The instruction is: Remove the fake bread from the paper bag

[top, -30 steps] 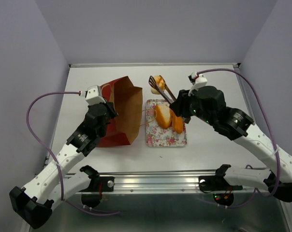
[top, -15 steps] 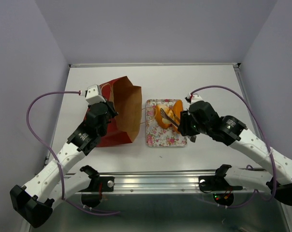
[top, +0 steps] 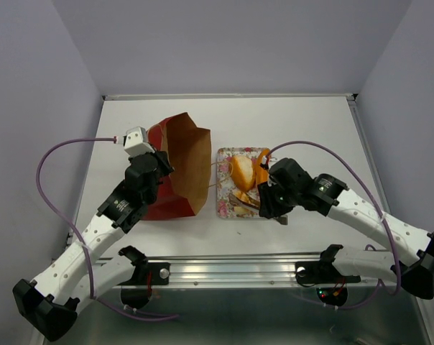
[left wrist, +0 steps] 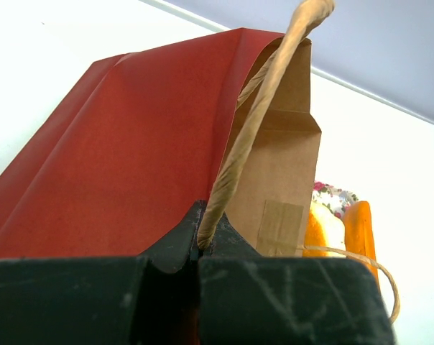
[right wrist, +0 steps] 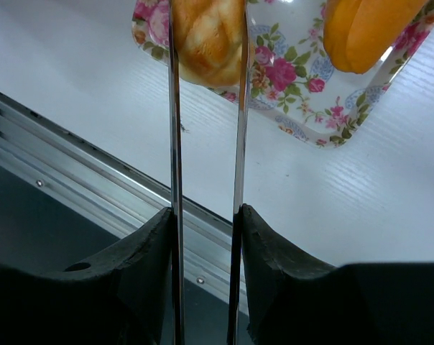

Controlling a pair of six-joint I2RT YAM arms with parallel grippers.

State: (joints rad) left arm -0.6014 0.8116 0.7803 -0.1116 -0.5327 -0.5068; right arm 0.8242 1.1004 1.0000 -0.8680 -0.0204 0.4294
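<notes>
On the table (top: 310, 122), left hand (left wrist: 200, 246) pinches the paper bag (left wrist: 131, 158) cord (left wrist: 253, 122); right hand (right wrist: 206, 223) clasps tongs (right wrist: 174, 144) seemingly nipping bread (right wrist: 206, 36)

Robot lab cell, plain lilac walls (top: 238, 43), white table (top: 310, 122), aluminium rail (top: 224, 269)

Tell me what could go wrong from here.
1. The bun pinched in the tongs, which the right gripper holds, sits at the near edge of the floral tray. Released there, it might roll onto the table.
2. The left gripper holds the paper bag only by its thin cord handle. The cord could slip and the bag could tip.
</notes>
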